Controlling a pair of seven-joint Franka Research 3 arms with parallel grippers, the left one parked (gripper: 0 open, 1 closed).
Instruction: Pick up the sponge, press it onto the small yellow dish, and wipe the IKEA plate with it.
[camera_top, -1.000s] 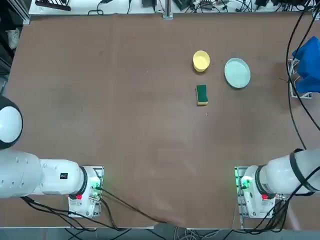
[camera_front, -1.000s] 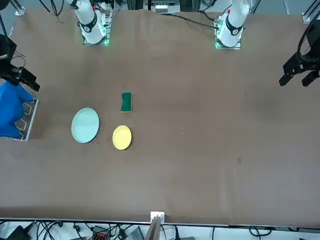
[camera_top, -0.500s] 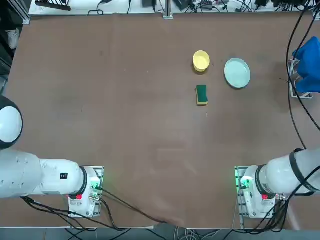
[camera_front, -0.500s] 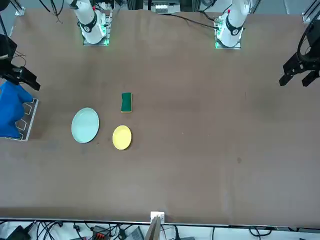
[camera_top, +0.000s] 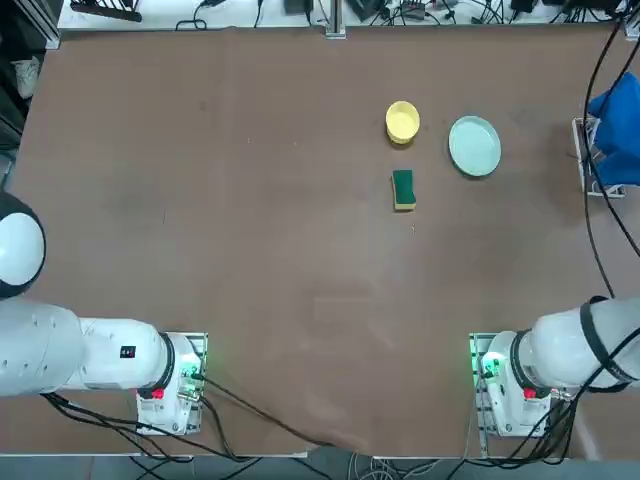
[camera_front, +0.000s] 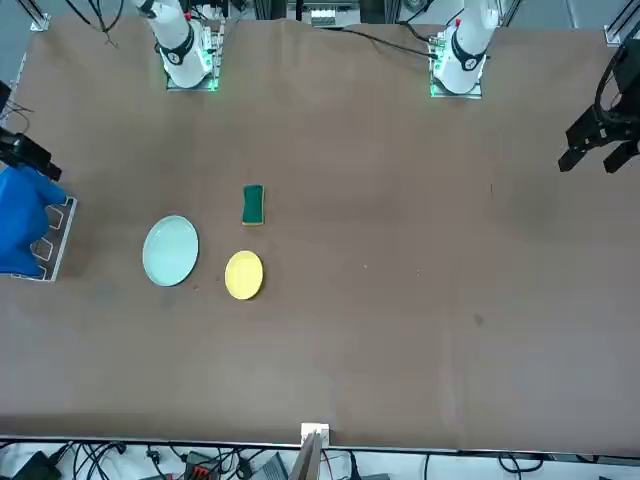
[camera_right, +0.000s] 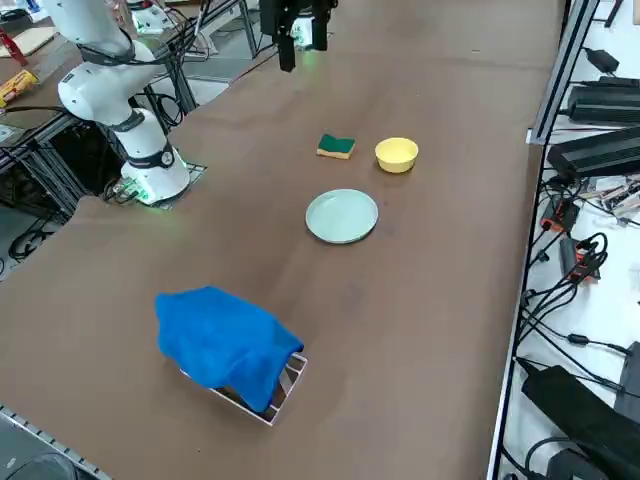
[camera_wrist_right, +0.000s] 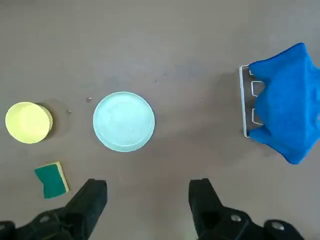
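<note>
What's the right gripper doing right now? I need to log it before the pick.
Right gripper: open, empty, high above the table; sponge untouched.

No text, label, brand, number or sign can be read anywhere.

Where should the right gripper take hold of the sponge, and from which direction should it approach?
Probably from straight above, closing across the two long sides of the sponge at mid-length. It lies flat, green face up, with clear table all round and apart from the small yellow dish. The right gripper is open, high above the table.
</note>
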